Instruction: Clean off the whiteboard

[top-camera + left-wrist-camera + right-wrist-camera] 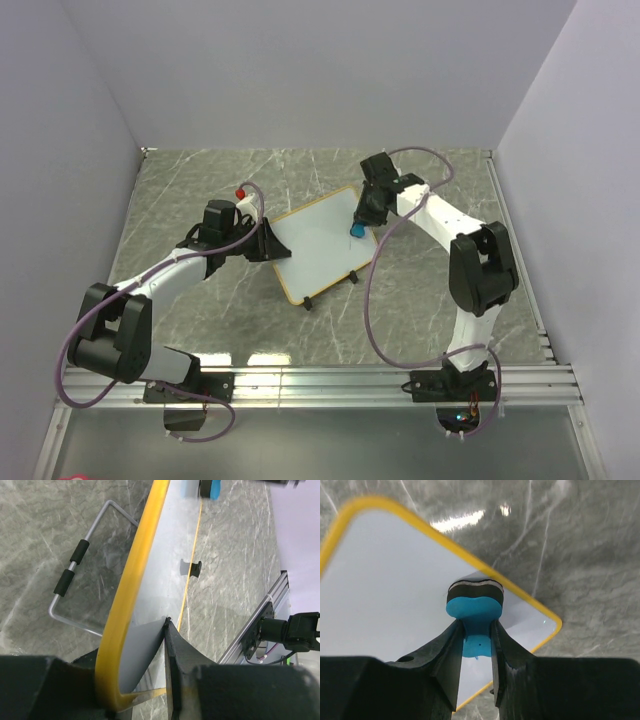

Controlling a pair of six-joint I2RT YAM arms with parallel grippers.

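While two robot arms work it from either side, the whiteboard (320,240) sits near the middle of a grey marble-patterned table (200,190), seen from above as a diamond turned askew to the table's edges. It is a flat board with a plain white face and a thin yellow-tan frame with rounded corners. Two small black feet (308,303) stand on its near-right edge.

That footed edge faces about 5 o'clock and runs from roughly 8 o'clock toward 2 o'clock. One corner points to 1 o'clock and the opposite one to 7. From overhead this edge and its opposite look longer, so the long axis runs along them.

The left gripper (262,240) is closed on the frame at the board's 9 o'clock corner, with one finger on the white face and the other behind it. The left wrist camera looks along the frame's edge and sees both the face and, on the back side, a bent wire stand (80,560) with two black sleeves. This suggests that side is raised off the table.

The right gripper (358,222) is clamped on a small blue eraser (474,610). A dark pad on the eraser's underside is pressed to the white surface just inside the frame at about 2 o'clock on the board, close to the corner at its 3 o'clock. The two grippers are well apart, with most of the board between them.
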